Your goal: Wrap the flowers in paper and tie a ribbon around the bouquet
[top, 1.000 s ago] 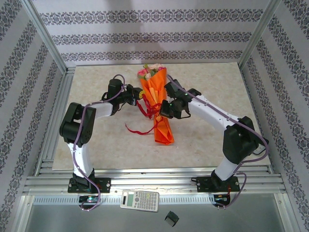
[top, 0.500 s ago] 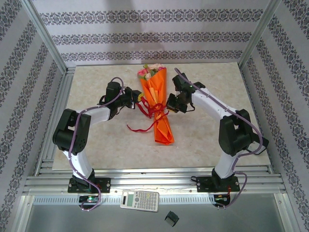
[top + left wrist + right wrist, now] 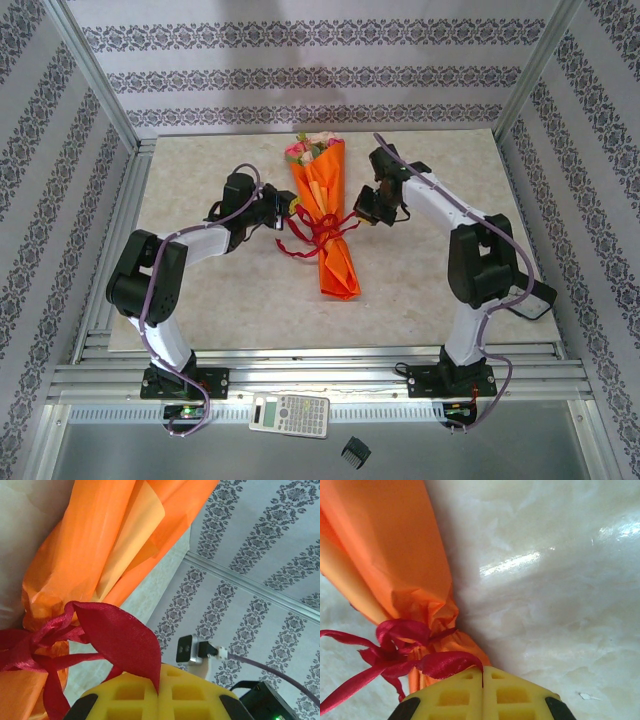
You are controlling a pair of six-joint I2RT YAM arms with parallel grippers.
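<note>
Bouquet (image 3: 336,262) work looks close to done. The paper (image 3: 318,185) is already rolled into a narrow cone around the flowers (image 3: 308,148). The ribbon (image 3: 318,228) already goes round its pinched waist and is gathered there into a knot with loops. What seems left is to draw that knot snug, perhaps shape a bow, and let go. Whether the knot is fully tight I cannot tell.

It lies on the table (image 3: 210,290) between the two sets of jaws, its waist just ahead of each pair of tips. The left gripper (image 3: 161,680) has its jaws pressed together on a broad band of ribbon that runs from the knot straight into the seam where they meet. The right gripper (image 3: 482,680), on the opposite side, also has its jaws pressed together, pinching a loop that comes off the knot right at its tips.

The paper is bright orange and thin, crumpled where the ribbon bites in, with a paler inner layer showing toward the wide end. Pink and cream rose heads and green leaves peep from that end, beyond both jaws. The narrow tail runs back toward the arm bases. The ribbon is dark red, with loose ends trailing on the left jaws' side.
</note>
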